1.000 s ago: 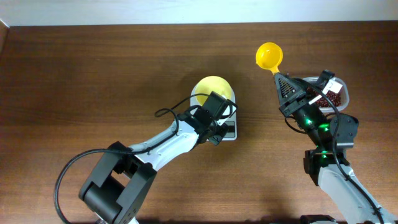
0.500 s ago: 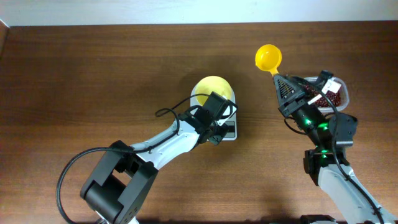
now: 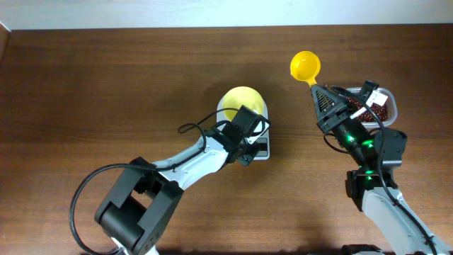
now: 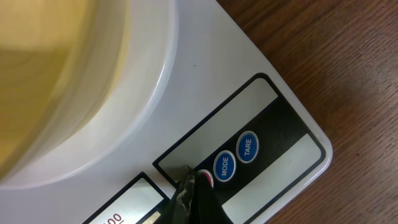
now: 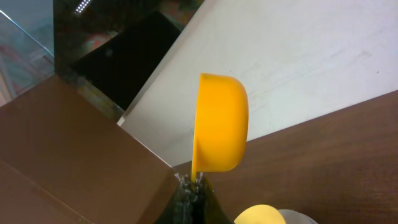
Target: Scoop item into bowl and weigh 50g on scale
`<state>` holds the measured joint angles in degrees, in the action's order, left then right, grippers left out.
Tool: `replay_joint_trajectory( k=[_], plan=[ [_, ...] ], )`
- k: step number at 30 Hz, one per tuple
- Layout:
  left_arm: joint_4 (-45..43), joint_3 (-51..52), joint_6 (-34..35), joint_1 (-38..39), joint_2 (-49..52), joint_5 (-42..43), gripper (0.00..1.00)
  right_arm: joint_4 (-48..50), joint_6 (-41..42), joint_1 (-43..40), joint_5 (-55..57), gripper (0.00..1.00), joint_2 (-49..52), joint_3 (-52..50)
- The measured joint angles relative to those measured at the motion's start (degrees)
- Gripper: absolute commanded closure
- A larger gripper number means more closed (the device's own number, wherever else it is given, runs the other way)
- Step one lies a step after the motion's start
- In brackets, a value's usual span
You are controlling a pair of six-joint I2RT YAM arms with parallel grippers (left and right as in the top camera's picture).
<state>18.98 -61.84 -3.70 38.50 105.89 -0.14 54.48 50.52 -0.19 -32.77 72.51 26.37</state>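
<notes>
At the front edge of the scale (image 4: 205, 56) my left hand (image 4: 189, 199), clenched empty, rests its tip on the red button (image 4: 206, 178), the bowl (image 3: 241, 100) sits bare on top, and my right hand (image 5: 189, 193) grips the empty scoop (image 5: 221, 121) aloft, so I judge all scooping lies ahead, the beans (image 3: 381, 112) lying in their tub (image 3: 393, 106)

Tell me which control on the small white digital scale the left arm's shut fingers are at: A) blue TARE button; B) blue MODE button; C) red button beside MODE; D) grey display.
C: in the left wrist view the dark tip of the left fingers overlaps the red button on the small white digital scale, while the blue MODE button and blue TARE button sit uncovered.
</notes>
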Motion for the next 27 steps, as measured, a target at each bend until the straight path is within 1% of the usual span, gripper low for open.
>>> replay_joint_trajectory(
  k=[5,14,27],
  plan=[
    [0.00,0.00,-0.04,0.00,0.04,0.15,1.00,-0.02,0.00,0.00,0.00,0.96,0.00,0.00],
    [-1.11,-0.33,-2.73,0.00,0.63,1.62,1.00,-0.02,0.02,0.00,0.00,0.96,0.00,0.00],
    [-0.46,-0.52,-2.47,0.02,0.66,0.79,1.00,-0.02,0.02,0.00,0.00,0.96,0.00,0.00]
  ],
)
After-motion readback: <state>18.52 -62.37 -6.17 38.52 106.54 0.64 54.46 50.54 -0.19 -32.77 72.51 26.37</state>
